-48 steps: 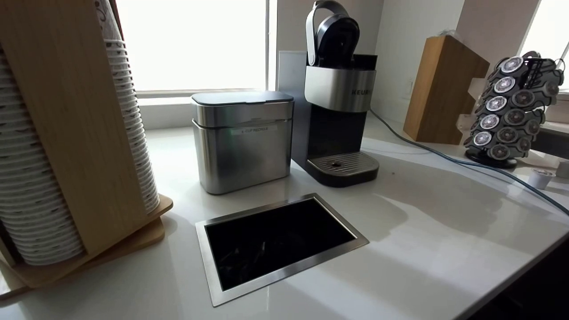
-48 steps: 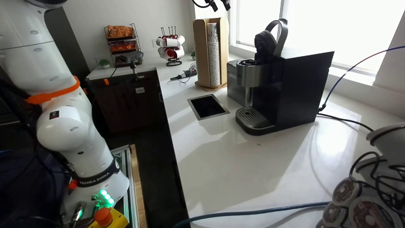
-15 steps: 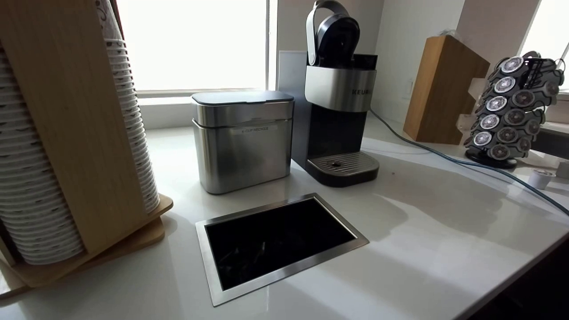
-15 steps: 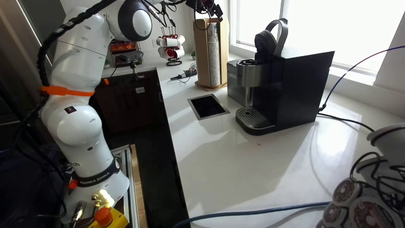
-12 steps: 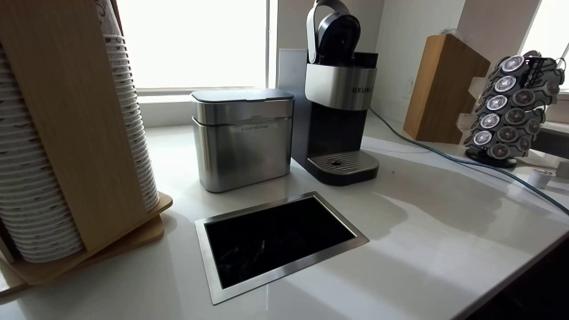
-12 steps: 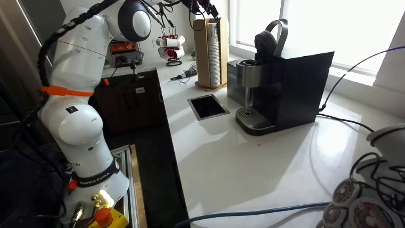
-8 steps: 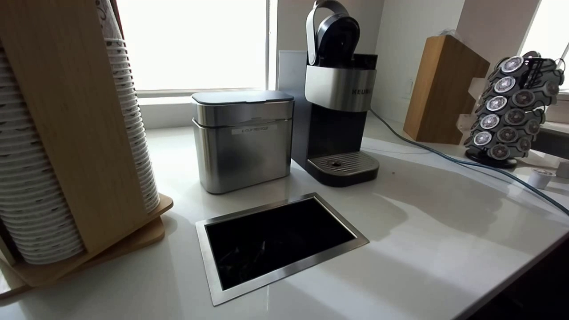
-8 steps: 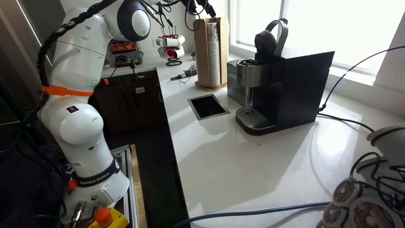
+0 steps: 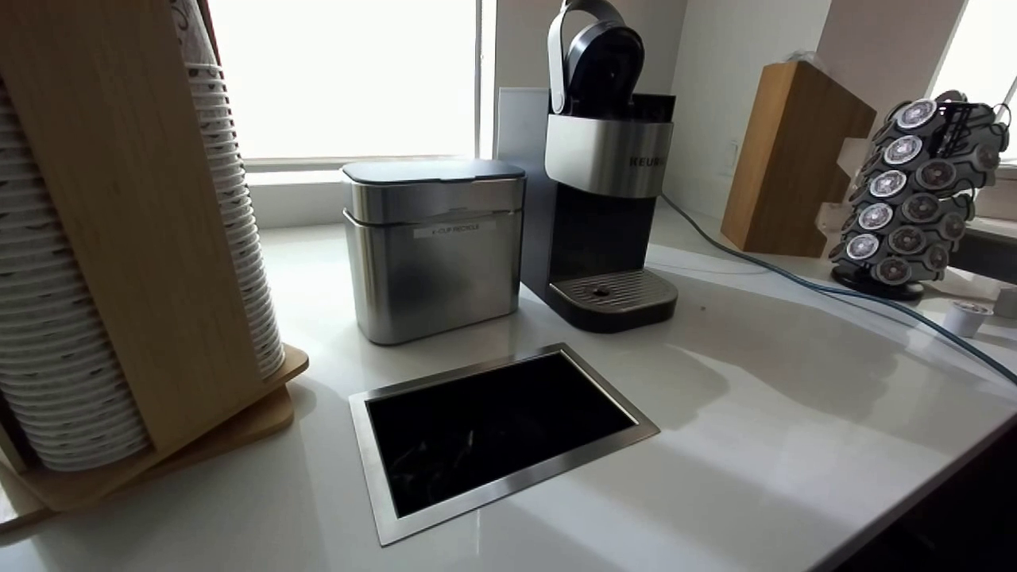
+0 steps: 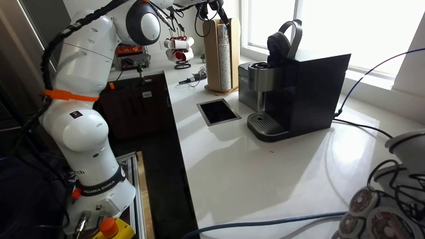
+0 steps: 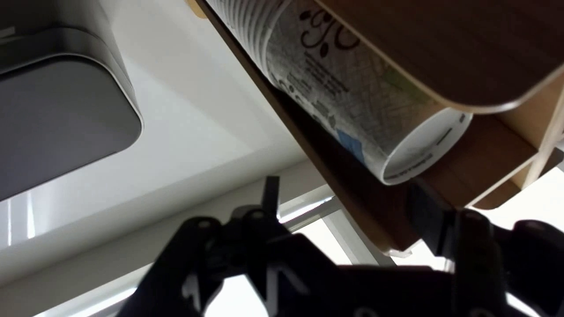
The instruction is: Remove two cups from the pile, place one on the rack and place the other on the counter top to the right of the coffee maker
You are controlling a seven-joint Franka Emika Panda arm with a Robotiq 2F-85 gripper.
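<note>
The pile [image 10: 225, 68] of nested white cups stands in a light wooden holder [image 10: 210, 56]; it shows in both exterior views [image 9: 238, 214]. In the wrist view the patterned top cup [image 11: 339, 83] has its pale end towards my fingers. My gripper [image 11: 350, 202] is open and empty, with the edge of a holder wall between its spread fingers. One finger lies near the cup's end; contact cannot be told. In an exterior view the gripper [image 10: 226, 21] is at the holder's top. The coffee maker [image 9: 608, 159] and its drip tray [image 9: 616, 292] stand on the counter top [image 9: 715, 445].
A brushed-metal canister [image 9: 437, 254] stands between the holder and the coffee maker. A steel-framed opening [image 9: 647, 431] lies in front. A capsule carousel [image 9: 906, 191] and a cable [image 10: 272, 221] are further along. A mug tree [image 10: 181, 48] stands behind the holder.
The arm has swung into an exterior view and reached over the holder. In the last second the gripper has come lower, its finger now at the top of the cups. The cups have not visibly moved.
</note>
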